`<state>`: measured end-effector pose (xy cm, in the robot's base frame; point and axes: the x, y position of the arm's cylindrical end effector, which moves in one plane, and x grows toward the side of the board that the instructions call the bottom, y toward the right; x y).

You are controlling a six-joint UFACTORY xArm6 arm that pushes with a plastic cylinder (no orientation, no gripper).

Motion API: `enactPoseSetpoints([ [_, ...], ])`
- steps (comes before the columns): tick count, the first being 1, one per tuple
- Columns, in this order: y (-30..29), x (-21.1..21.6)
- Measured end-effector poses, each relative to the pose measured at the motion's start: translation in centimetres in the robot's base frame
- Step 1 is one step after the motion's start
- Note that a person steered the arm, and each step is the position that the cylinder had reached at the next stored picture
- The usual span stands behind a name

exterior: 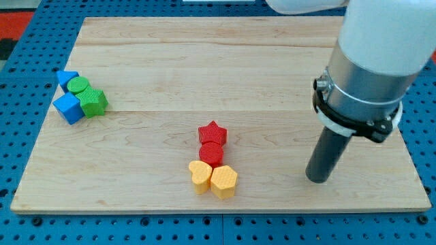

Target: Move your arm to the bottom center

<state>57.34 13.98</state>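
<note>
Filling most of the view, the wooden board [204,82] lies on a blue pegboard table [27,41] that shows around its edges. Our arm [375,61] comes down from about two o'clock, a broad white and grey body narrowing to the dark rod; there is no gripper here to spread or close, only the rod, and my tip [317,179] rests on the board at about four o'clock, well to the right of the bottom centre. Near six o'clock four blocks touch in a cluster: a red star [212,131] on top, a red block [211,154] under it, then a yellow heart-like block [199,174] and a yellow hexagon [223,181] side by side. At nine o'clock a smaller huddle holds a blue block [67,79], a green cylinder [78,86], a green block [93,102] and a blue cube [68,107].
</note>
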Motion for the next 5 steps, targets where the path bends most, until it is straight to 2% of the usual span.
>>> enactPoseSetpoints([
  [2,0.8,1.1],
  [3,0.4,4.1],
  [4,0.3,4.5],
  [5,-4.0,4.5],
])
